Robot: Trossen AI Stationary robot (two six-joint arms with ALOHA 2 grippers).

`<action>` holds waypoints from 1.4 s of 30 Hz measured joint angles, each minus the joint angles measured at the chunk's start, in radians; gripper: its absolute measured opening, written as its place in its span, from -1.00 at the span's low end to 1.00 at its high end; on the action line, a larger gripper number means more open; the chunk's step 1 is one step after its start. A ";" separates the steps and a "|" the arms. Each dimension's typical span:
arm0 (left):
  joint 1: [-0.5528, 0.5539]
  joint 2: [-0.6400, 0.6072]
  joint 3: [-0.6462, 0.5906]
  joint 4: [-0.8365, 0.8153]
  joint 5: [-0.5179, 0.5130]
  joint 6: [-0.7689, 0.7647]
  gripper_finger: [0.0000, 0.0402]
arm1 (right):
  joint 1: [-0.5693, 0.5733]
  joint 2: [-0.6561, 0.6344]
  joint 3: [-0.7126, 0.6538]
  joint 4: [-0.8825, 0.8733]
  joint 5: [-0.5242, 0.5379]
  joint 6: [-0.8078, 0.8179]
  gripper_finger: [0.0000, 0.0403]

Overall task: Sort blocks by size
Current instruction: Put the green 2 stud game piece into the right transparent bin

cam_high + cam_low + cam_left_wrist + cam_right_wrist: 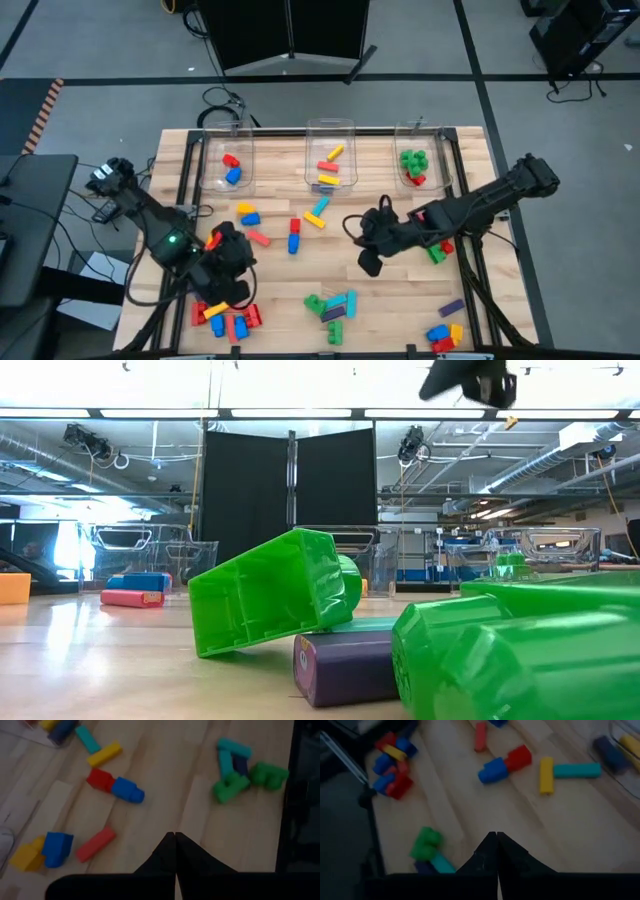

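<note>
glossy studded plastic blocks (328, 305) on pale planked wood table (280, 285) – chunky, slim.

no readable text, labels or numbers anywhere

- Three bins (330, 165) stand in a row at the back of the bench (400, 300).
- Blocks (330, 305) lie in them and in front.
</note>
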 joint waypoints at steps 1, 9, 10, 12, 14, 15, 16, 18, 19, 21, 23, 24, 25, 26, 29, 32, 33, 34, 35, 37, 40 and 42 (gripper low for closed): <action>-0.011 0.000 -0.006 -0.005 0.003 0.000 -0.97 | 0.012 0.021 0.030 -0.007 0.008 0.002 -0.99; -0.120 -0.036 -0.081 -0.013 0.005 -0.026 -0.97 | 0.047 0.354 0.421 -0.222 -0.010 0.043 -0.98; -0.133 -0.045 -0.091 -0.012 0.004 -0.032 -0.97 | 0.046 0.398 0.474 -0.261 -0.035 0.051 -0.97; -0.160 -0.063 -0.113 -0.001 0.002 -0.036 -0.97 | 0.046 0.478 0.574 -0.319 -0.091 0.053 -0.95; -0.185 -0.080 -0.139 0.018 -0.002 -0.036 -0.97 | 0.045 0.552 0.665 -0.371 -0.113 0.053 -0.94; -0.195 -0.089 -0.153 0.031 -0.005 -0.036 -0.97 | 0.045 0.584 0.704 -0.398 -0.114 0.052 -0.94; -0.202 -0.097 -0.170 0.048 -0.007 -0.036 -0.97 | 0.045 0.615 0.742 -0.421 -0.118 0.053 -0.95; -0.214 -0.107 -0.198 0.080 -0.008 -0.039 -0.97 | 0.042 0.670 0.808 -0.450 -0.141 0.050 -0.95; -0.218 -0.108 -0.211 0.091 -0.009 -0.040 -0.97 | 0.041 0.691 0.833 -0.450 -0.157 0.037 -0.95; -0.224 -0.108 -0.232 0.117 -0.009 -0.040 -0.97 | 0.039 0.726 0.866 -0.427 -0.170 0.024 -0.92; -0.227 -0.108 -0.254 0.148 -0.008 -0.042 -0.97 | 0.037 0.752 0.880 -0.403 -0.187 0.022 -0.85; -0.227 -0.108 -0.266 0.164 -0.006 -0.042 -0.97 | 0.035 0.761 0.880 -0.395 -0.216 0.033 -0.80; -0.227 -0.108 -0.277 0.181 0.000 -0.044 -0.97 | 0.032 0.765 0.879 -0.395 -0.252 0.050 -0.75; -0.227 -0.108 -0.286 0.198 0.008 -0.050 -0.97 | 0.029 0.774 0.878 -0.394 -0.279 0.065 -0.69; -0.227 -0.108 -0.312 0.241 0.017 -0.073 -0.97 | 0.027 0.784 0.878 -0.393 -0.310 0.080 -0.47; -0.228 -0.107 -0.334 0.277 0.029 -0.086 -0.97 | 0.030 0.795 0.878 -0.371 -0.302 0.055 -0.23; -0.228 -0.107 -0.338 0.286 0.034 -0.087 -0.97 | 0.033 0.804 0.878 -0.366 -0.298 0.043 -0.14; -0.228 -0.107 -0.339 0.296 0.038 -0.087 -0.97 | 0.035 0.810 0.878 -0.348 -0.294 0.031 -0.06; -0.228 -0.107 -0.340 0.306 0.040 -0.087 -0.97 | 0.039 0.813 0.878 -0.331 -0.294 0.018 0.02; -0.228 -0.108 -0.340 0.310 0.040 -0.087 -0.97 | 0.048 0.834 0.878 -0.307 -0.291 -0.014 0.18; -0.228 -0.107 -0.340 0.323 0.040 -0.087 -0.97 | 0.063 0.875 0.880 -0.278 -0.269 -0.029 0.39; -0.228 -0.107 -0.340 0.331 0.040 -0.087 -0.97 | 0.071 0.909 0.879 -0.277 -0.268 -0.029 0.50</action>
